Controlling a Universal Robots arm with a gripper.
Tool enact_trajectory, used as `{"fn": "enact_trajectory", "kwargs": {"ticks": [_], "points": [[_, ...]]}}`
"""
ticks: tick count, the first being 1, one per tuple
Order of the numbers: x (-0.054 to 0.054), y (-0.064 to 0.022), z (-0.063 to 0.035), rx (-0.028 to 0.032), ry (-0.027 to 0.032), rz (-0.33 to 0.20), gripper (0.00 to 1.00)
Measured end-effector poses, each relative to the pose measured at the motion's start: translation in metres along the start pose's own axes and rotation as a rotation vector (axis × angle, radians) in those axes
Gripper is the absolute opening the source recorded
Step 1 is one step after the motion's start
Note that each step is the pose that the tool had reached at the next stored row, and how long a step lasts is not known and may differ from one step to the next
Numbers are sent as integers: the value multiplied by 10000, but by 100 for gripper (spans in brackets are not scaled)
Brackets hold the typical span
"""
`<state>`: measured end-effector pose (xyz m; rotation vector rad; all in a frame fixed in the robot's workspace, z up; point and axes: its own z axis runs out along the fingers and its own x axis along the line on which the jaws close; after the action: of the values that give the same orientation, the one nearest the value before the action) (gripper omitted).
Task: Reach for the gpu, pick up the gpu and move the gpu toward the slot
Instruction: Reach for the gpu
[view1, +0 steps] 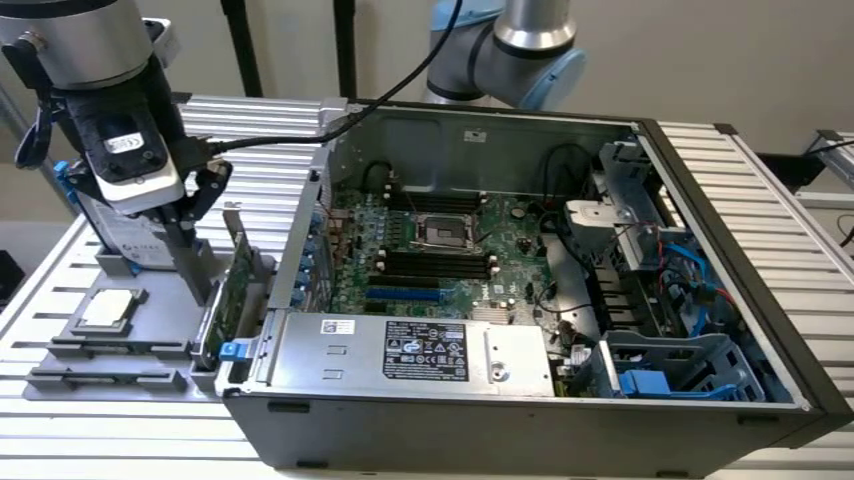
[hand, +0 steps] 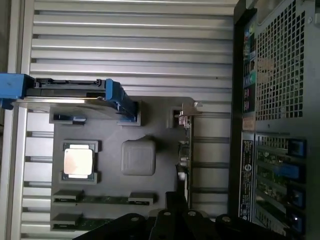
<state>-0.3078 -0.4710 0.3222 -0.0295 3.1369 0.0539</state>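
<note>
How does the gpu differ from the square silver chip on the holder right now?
The gpu stands on edge; the chip lies flat. The gpu is a long green board, the chip small, square and silver. The gpu sits nearer the case than the chip. Both sit in the gray holder.

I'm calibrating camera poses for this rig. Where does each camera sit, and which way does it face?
Exterior view: high, off the arm, looking down into the open computer case; the arm and gripper show at the exterior view's left.
Wrist view: on the wrist, looking down at the grey tray; the gripper shows at one edge.
Both share the tray, gpu, chip and hard drive.
</note>
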Motion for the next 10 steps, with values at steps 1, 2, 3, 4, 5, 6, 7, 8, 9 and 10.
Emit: {"fn": "enact_trajectory", "kwargs": {"ticks": [1, 2, 3, 4, 5, 6, 7, 8, 9, 10], "points": [[-20, -12, 13, 4, -17, -1, 11], [-40, -24, 25, 9, -33, -2, 11], [-60, -35, 37, 16, -49, -2, 11], [-81, -42, 49, 26, -67, -3, 11], [-96, -45, 54, 28, -72, -2, 11], [-102, -45, 56, 27, -74, -3, 11], [-102, -45, 56, 27, -75, -2, 11], [-102, -45, 56, 27, -74, -2, 11], [-102, -46, 56, 28, -73, -3, 11], [-102, -45, 56, 28, -74, -3, 11]]}}
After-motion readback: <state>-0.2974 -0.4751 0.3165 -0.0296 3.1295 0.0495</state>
